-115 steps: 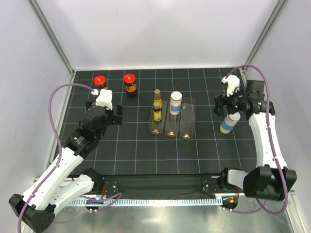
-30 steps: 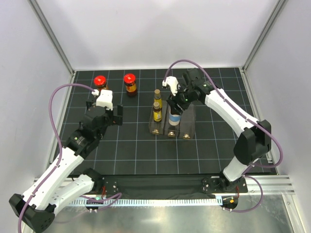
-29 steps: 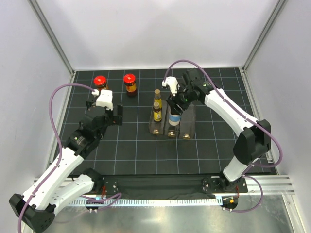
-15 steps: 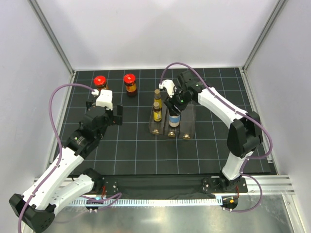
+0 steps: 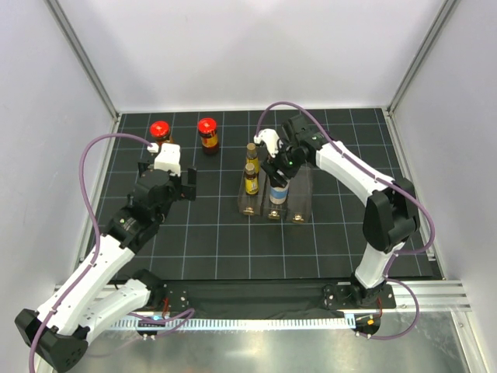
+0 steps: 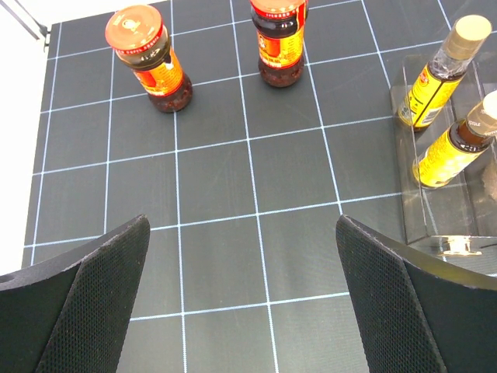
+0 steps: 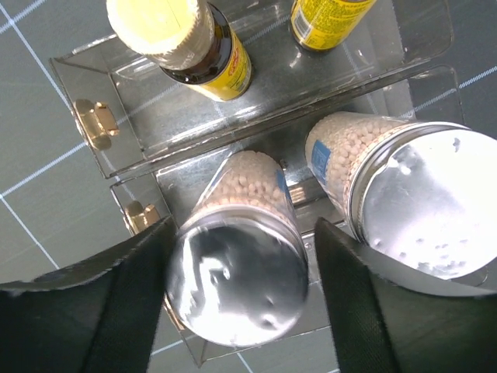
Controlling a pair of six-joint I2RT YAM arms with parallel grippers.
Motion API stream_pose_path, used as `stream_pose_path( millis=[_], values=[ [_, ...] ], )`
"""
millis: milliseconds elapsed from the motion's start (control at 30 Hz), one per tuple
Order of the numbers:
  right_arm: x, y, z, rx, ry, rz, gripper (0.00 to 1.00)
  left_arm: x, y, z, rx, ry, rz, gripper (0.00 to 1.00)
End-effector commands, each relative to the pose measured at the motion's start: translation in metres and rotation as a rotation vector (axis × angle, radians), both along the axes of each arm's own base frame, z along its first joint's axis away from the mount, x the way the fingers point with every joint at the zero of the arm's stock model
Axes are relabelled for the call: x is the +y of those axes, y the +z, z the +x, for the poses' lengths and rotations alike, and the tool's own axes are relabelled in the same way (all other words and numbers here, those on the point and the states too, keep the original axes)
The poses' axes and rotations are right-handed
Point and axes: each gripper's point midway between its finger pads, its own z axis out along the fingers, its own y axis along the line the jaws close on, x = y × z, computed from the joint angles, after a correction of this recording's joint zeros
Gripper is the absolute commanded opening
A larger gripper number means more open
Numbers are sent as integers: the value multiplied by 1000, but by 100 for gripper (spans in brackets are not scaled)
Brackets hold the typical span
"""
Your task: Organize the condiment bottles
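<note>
Right gripper (image 7: 241, 237) is releasing a round, shiny-topped bottle (image 7: 237, 299), center frame, tight inside the clear rack (image 7: 93, 85). Left gripper (image 6: 242, 307) wide open, empty.

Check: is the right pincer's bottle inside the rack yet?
Inside: wrist view shows the white bottle being released down between the rack's middle-slot walls, beside its twin. Seated, cannot tell.

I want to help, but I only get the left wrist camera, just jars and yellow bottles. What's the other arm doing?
Observer: The right gripper is over the rack, releasing a white bottle in the middle slot.
Operator: Is there another white one?
Observer: The second white bottle stands in that same slot, next to it.
Operator: Any room left?
Observer: Yes, the slot farthest from the yellow bottles is empty.
</note>
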Motion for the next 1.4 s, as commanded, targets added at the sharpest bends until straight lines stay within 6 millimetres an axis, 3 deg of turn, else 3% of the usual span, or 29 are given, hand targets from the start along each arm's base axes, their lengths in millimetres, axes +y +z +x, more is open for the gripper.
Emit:
stream_pose_path(
  millis=[0, 200, 433, 500, 700, 733, 800, 833, 967, 1033, 1067, 1100, 1133, 1300, 1367],
  values=[
    [5, 28, 4, -90, 11, 44, 75, 1, 9, 6, -40, 19, -12, 100],
    [3, 50, 0, -132, 13, 69, 83, 1, 7, 6, -35, 20, -8, 100],
    [-10, 112, -21, -262, 38, 119, 84, -7, 4, 7, -23, -7, -28, 100],
    [-18, 121, -26, -293, 29, 128, 84, -9, 3, 8, -16, -11, -37, 100],
    [-73, 138, -33, -326, -120, 261, 88, -32, -2, 17, 32, -66, -122, 100],
    [-93, 131, -31, -313, -183, 267, 88, -36, -7, 21, 58, -76, -134, 100],
    [-105, 126, -38, -310, -226, 299, 91, -41, 0, 28, 67, -69, -191, 100],
    [-116, 123, -38, -309, -268, 303, 91, -41, -5, 36, 94, -60, -214, 100],
    [-130, 116, -49, -317, -333, 362, 96, -44, 0, 66, 135, -31, -350, 100],
    [-132, 116, -55, -325, -334, 398, 99, -35, -5, 85, 162, 17, -434, 100],
    [-135, 117, -55, -327, -344, 407, 100, -40, -20, 96, 213, 13, -462, 100],
    [-143, 119, -54, -335, -372, 414, 100, -43, -15, 105, 213, 3, -491, 100],
    [-142, 119, -57, -323, -363, 434, 100, -42, -13, 116, 208, 10, -516, 100],
    [-144, 118, -63, -331, -354, 447, 100, -50, -44, 176, 292, 40, -513, 100],
    [-143, 118, -65, -332, -349, 452, 100, -50, -51, 190, 312, 56, -499, 100]
  ],
)
